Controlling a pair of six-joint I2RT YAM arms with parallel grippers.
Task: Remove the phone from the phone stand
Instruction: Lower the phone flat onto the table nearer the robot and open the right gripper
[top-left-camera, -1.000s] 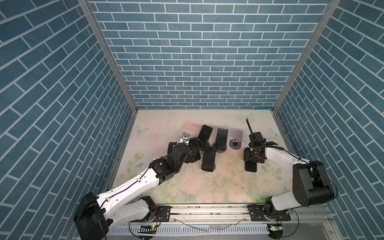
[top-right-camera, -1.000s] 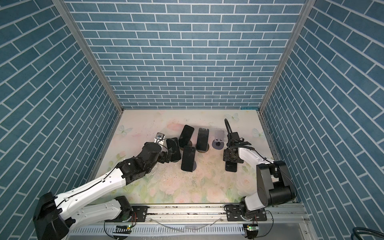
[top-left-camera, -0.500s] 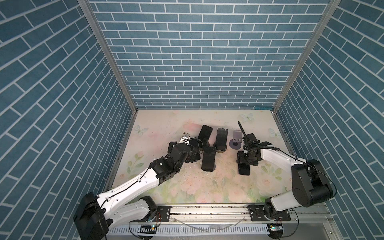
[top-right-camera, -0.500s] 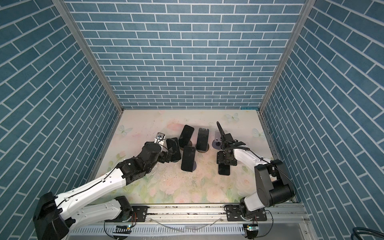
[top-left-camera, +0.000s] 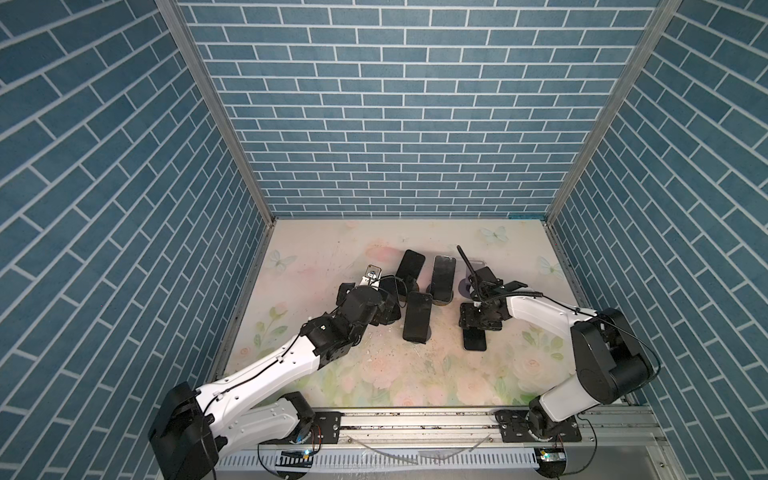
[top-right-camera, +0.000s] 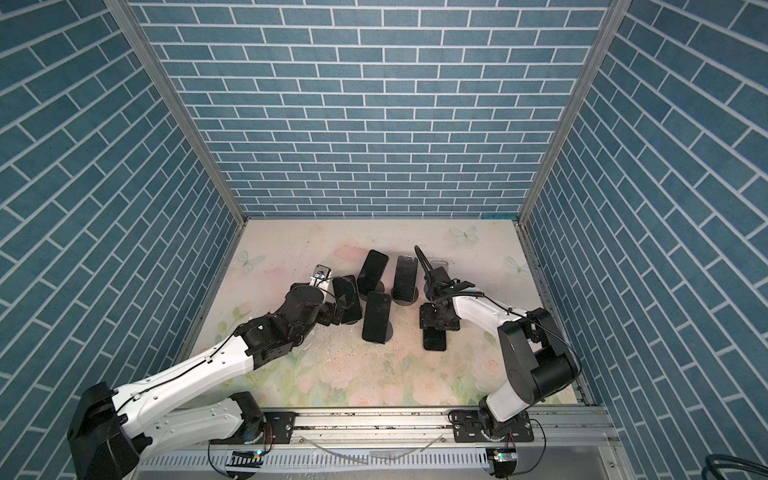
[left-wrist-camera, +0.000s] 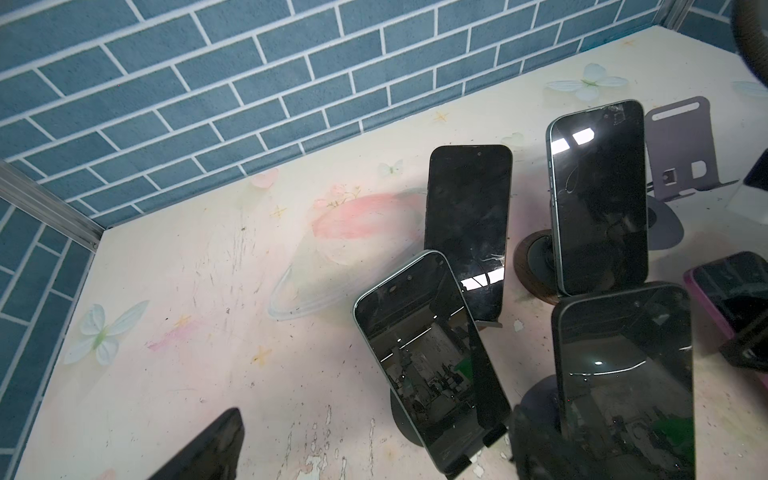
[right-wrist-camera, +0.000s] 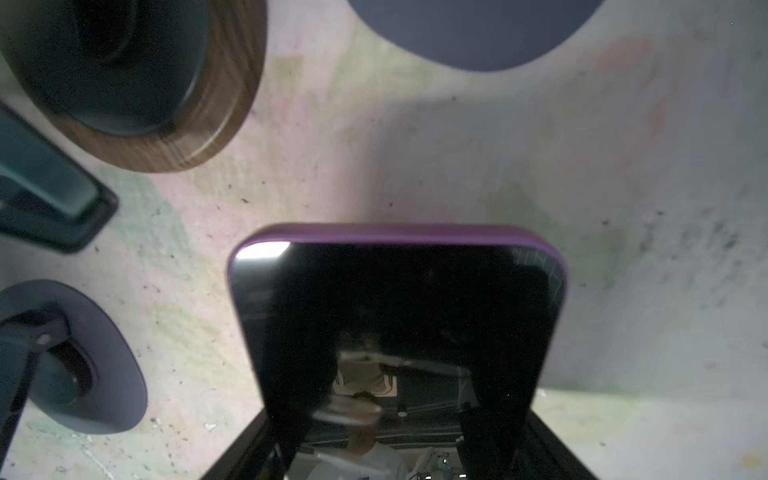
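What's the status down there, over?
Left gripper open by green-edged black phone. Right gripper shut on purple-cased black phone, clear of empty grey stand. Nearest propped black phone close alongside.

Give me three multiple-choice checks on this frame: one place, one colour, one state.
1. Where is the empty stand?
A. back row, right end
B. at the front rail
C. against the left wall

2. What colour is the case of the phone in the right gripper?
A. green
B. purple
C. white

3. The left gripper is:
A. shut on a phone
B. shut, empty
C. open

Key:
1 A: both top views show it at the back, just behind the right gripper.
2 B: the right wrist view shows a purple rim.
3 C: its fingers stand wide apart in the left wrist view.
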